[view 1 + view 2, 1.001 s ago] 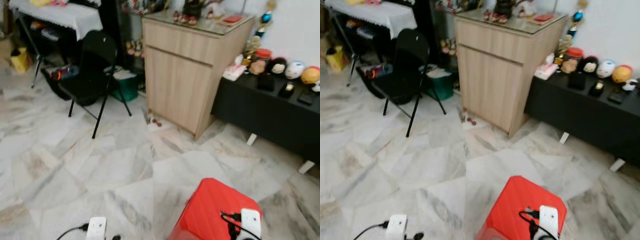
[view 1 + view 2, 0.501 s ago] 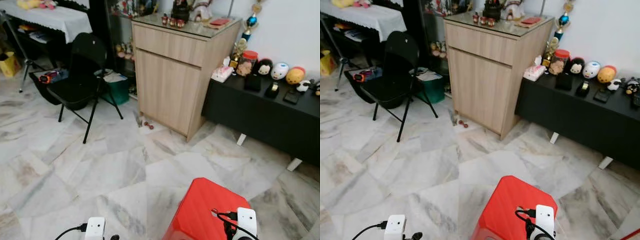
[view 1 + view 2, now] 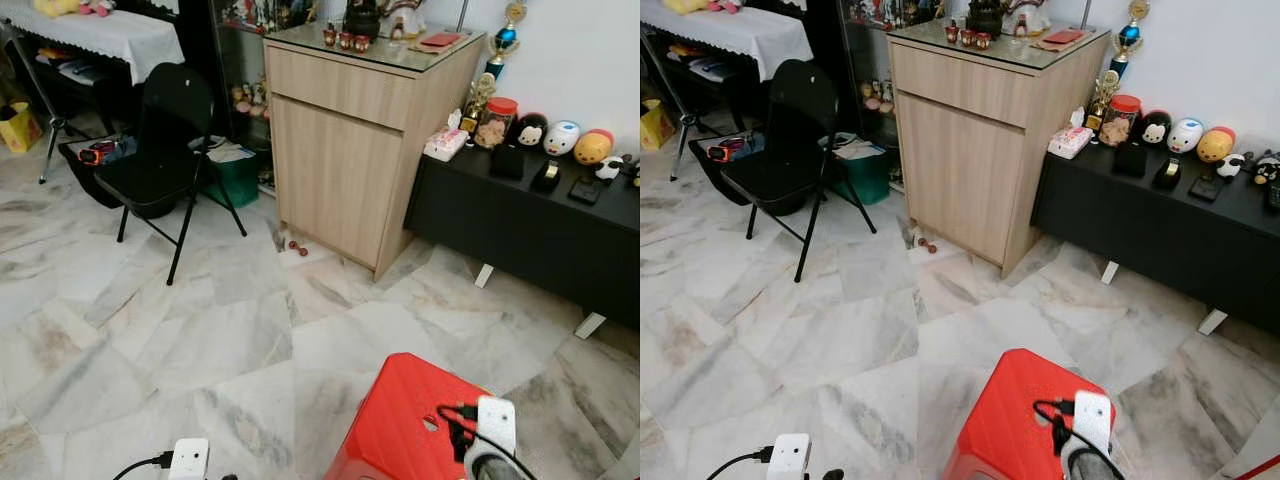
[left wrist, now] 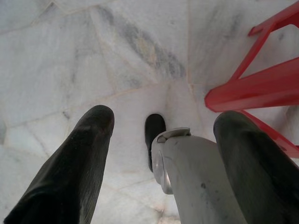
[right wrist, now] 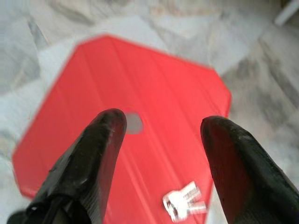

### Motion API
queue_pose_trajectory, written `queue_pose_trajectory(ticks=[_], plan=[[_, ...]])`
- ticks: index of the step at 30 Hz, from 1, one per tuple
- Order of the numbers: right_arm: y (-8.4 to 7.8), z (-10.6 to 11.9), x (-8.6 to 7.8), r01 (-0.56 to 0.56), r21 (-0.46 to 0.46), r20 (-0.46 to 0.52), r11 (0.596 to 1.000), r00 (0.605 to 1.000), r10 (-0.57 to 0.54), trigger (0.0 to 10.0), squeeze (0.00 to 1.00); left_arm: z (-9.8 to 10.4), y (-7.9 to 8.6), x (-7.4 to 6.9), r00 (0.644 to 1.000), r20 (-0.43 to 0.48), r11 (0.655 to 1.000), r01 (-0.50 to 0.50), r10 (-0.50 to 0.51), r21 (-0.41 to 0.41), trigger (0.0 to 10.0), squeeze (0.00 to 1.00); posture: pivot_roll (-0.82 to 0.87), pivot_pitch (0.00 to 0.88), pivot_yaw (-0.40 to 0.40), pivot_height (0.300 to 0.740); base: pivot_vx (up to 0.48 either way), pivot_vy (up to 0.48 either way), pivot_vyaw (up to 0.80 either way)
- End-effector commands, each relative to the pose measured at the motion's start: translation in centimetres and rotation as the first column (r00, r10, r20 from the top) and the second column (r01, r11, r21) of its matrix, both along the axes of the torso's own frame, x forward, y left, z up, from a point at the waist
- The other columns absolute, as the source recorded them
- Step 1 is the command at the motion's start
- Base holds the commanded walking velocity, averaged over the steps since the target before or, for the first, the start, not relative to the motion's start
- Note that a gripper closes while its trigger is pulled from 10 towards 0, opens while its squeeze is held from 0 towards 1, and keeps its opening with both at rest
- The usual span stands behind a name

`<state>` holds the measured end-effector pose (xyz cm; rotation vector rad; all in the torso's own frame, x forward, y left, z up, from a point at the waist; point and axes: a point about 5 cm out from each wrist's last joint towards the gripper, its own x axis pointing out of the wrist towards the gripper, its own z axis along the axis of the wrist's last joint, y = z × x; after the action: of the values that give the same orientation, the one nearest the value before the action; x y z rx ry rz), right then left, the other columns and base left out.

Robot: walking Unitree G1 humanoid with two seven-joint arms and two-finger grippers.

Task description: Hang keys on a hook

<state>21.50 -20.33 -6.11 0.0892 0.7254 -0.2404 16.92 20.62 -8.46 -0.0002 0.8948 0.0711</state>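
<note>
The right gripper (image 5: 159,140) hangs above a red plastic stool (image 5: 154,107), its two black fingers (image 5: 100,154) spread wide apart and holding nothing. A small bunch of silver keys (image 5: 183,199) lies flat on the stool's top near its edge, below the gap between the fingers and nearer the finger on the far side from the stool's round centre hole (image 5: 134,123); the keys touch neither finger. In the head views the right arm's wrist (image 3: 493,432) sits over the near right corner of the stool. The left gripper (image 4: 163,154) points down at the marble floor (image 3: 200,330) beside the stool's red legs, fingers parted with nothing between them; one of the robot's silver legs and its dark foot show below it. Farther off stand a black folding chair (image 3: 165,150), a wooden cabinet (image 3: 355,140) and a low black bench (image 3: 540,215) carrying small figurines
</note>
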Motion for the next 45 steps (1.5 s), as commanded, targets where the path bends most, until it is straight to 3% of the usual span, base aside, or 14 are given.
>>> queue_pose_trajectory(ticks=[1,3,6,16,20,28,33,45], plan=[[0.0,0.3,0.4,-0.002,-0.004,0.023,1.0,1.0,0.002,10.0,0.0,-0.3,0.1,-0.6,1.0,-0.026,1.0,0.012,-0.011,0.01,10.0,0.0,0.08,0.0,-0.053,0.74,0.0,0.0,0.0],[0.5,1.3,1.7,-0.028,0.002,0.117,1.0,0.993,0.028,10.0,0.0,-0.3,0.1,-0.6,1.0,-0.025,1.0,0.008,-0.008,0.012,10.0,0.0,0.08,0.0,-0.056,0.74,0.0,0.0,0.0],[0.7,1.8,2.2,-0.048,-0.002,0.172,0.999,0.984,0.048,10.0,0.0,-0.3,0.2,-0.7,1.0,-0.026,1.0,0.007,-0.007,0.013,10.0,0.0,0.08,0.0,-0.056,0.74,0.0,0.0,0.0],[0.2,2.9,1.9,-0.031,-0.036,0.326,0.999,0.944,0.041,10.0,0.0,-0.3,0.1,-0.8,0.999,-0.031,1.0,0.018,-0.017,0.015,10.0,0.0,0.07,0.0,-0.055,0.74,0.0,0.0,0.0],[0.3,3.4,2.5,-0.036,-0.048,0.345,0.998,0.937,0.05,10.0,0.0,-0.3,0.1,-0.8,0.999,-0.031,1.0,0.017,-0.017,0.015,10.0,0.0,0.07,0.0,-0.055,0.74,0.0,0.0,0.0],[1.6,5.2,5.6,-0.063,-0.065,0.373,0.996,0.924,0.083,10.0,0.0,-0.4,0.1,-0.9,0.999,-0.039,1.0,0.016,-0.015,0.014,10.0,0.0,0.07,0.0,-0.056,0.74,0.0,0.0,0.0],[1.5,5.4,5.9,-0.052,-0.065,0.37,0.997,0.926,0.073,10.0,0.0,-0.5,0.1,-1.0,0.999,-0.042,1.0,0.016,-0.015,0.013,10.0,0.0,0.07,0.0,-0.053,0.732,0.0,0.0,0.0],[1.2,5.4,5.9,-0.046,-0.064,0.369,0.997,0.927,0.066,10.0,0.0,-0.6,0.2,-1.2,0.998,-0.052,1.0,0.021,-0.02,0.016,10.0,0.0,0.07,0.0,-0.051,0.658,0.0,0.0,0.0]])
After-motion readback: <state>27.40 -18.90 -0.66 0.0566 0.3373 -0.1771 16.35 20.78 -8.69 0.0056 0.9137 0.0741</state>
